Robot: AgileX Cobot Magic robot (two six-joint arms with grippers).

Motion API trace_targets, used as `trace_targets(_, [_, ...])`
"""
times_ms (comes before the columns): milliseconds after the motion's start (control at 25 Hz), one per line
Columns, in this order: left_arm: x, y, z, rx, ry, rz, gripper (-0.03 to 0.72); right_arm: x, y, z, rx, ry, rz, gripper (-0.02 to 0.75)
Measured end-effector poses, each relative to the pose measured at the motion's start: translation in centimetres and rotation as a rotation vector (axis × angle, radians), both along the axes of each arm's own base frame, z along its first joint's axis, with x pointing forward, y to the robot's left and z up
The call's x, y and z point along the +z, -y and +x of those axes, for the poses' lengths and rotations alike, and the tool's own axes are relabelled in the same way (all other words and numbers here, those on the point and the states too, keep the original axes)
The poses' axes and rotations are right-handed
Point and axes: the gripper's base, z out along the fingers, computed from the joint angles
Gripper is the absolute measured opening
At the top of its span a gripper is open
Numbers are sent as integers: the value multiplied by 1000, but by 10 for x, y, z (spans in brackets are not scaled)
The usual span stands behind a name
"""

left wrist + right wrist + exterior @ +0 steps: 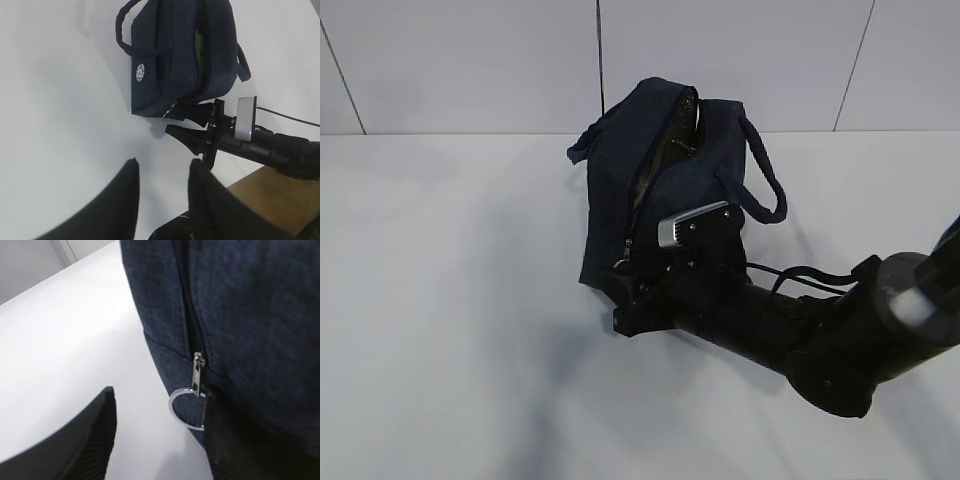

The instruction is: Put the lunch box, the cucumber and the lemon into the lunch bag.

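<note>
On the table: one lunch bag (665, 190) (two handles) | right claw (157, 432) open at ring pull (186, 407) | left claw (162, 197) open.

The black right gripper (632, 296) sits at the near end of the boxy navy fabric lunch bag (665, 180), its jaws against the zipper's end.

Your lunch bag (665, 190) is dark navy with a white round logo (140, 71), silver ring pull (184, 409), sitting on a white table (440, 300).

A white table (440, 300) meets a pale grey panelled wall (470, 60) behind it, dark seams dividing the panels. A brown wooden surface (275, 195) shows beside the table's edge.
</note>
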Motion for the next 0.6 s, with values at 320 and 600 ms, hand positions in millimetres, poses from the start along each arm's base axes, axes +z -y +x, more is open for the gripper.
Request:
trace_targets(320, [0,0,0,-1,0,-2,239,-15,-3,5,-2,-34,-3,424])
trace_targets(600, [0,1,0,-4,-2,-11,239,-13,-8,12,-3,-23,17,424])
